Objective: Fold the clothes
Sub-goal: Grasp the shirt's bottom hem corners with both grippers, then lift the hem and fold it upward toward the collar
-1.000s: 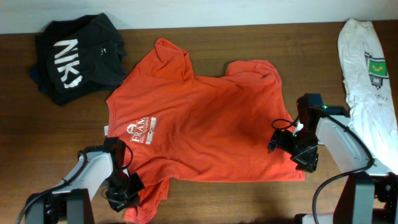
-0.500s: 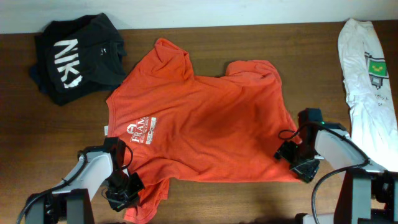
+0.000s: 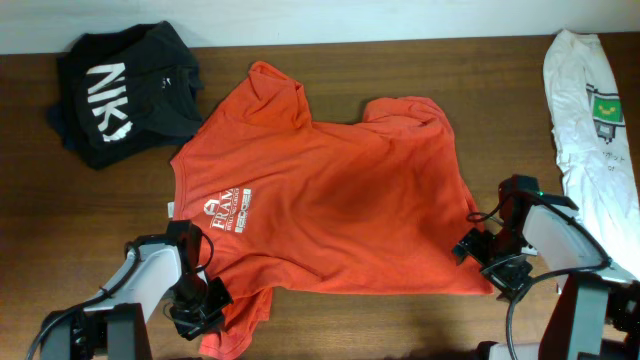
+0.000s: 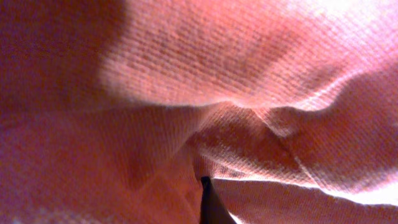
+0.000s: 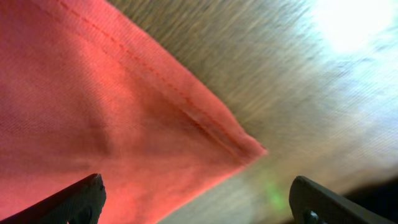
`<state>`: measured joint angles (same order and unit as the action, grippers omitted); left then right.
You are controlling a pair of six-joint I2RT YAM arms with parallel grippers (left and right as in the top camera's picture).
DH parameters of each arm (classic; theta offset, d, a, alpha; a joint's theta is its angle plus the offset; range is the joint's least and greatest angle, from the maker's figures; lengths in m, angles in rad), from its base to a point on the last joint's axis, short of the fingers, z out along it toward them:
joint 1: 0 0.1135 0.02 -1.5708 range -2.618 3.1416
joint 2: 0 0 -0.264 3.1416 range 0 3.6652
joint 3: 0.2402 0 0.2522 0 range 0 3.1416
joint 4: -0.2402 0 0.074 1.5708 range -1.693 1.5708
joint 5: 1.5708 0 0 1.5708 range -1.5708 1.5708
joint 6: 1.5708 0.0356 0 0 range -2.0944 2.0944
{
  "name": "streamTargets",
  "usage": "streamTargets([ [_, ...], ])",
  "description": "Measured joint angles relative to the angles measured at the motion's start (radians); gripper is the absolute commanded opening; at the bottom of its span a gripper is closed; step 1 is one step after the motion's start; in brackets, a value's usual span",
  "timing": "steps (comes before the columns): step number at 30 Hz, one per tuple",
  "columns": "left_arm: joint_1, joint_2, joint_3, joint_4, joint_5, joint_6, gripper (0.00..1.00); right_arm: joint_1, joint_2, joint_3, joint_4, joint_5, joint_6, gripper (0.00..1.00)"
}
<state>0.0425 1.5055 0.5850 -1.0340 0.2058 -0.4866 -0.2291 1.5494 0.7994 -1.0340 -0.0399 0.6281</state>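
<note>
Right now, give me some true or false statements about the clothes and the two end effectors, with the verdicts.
1. The orange T-shirt lies spread out on the wooden table. True.
2. The right end effector is clamped on the shirt's hem. False: its jaws stand open, with the shirt's corner between them, ungripped.
3. The left end effector is shut on shirt fabric at the near left. True.
4. The black garment sits at the table's right edge. False: it is at the far left; the white garment is on the right.
5. The white garment overlaps the orange T-shirt. False: bare wood separates them.
</note>
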Motion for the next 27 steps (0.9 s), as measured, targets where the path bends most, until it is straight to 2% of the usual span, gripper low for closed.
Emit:
streamTargets([
  [4,0.000,0.000,0.000,0.000,0.000,0.000,0.00,0.000,-0.051,0.009,-0.014,0.056,0.000,0.95],
  [8,0.000,0.000,0.000,0.000,0.000,0.000,0.00,-0.001,-0.056,-0.019,0.029,0.058,0.003,0.75],
  [13,0.000,0.000,0.000,0.000,0.000,0.000,0.00,-0.003,-0.070,-0.131,0.163,-0.013,0.010,0.71],
  [15,0.000,0.000,0.000,0.000,0.000,0.000,0.01,-0.004,-0.092,-0.156,0.196,-0.031,0.018,0.48],
  [17,0.000,0.000,0.000,0.000,0.000,0.000,0.00,-0.005,-0.098,-0.161,0.210,-0.037,0.027,0.32],
  [18,0.000,0.000,0.000,0.000,0.001,0.000,0.01,-0.005,-0.098,-0.162,0.210,-0.038,0.036,0.29],
  [20,0.000,0.000,0.002,-0.014,0.005,0.000,0.01,-0.005,-0.098,-0.161,0.210,-0.040,0.048,0.09],
  [21,0.000,0.000,0.011,-0.045,0.005,0.002,0.00,-0.005,-0.097,-0.160,0.205,-0.043,0.048,0.04],
  [24,0.000,-0.034,0.092,-0.163,0.004,0.008,0.00,-0.005,-0.076,-0.120,0.109,-0.037,0.053,0.04],
  [27,0.000,-0.148,0.174,-0.246,0.005,0.012,0.01,-0.005,-0.071,-0.011,-0.018,0.011,0.053,0.04],
])
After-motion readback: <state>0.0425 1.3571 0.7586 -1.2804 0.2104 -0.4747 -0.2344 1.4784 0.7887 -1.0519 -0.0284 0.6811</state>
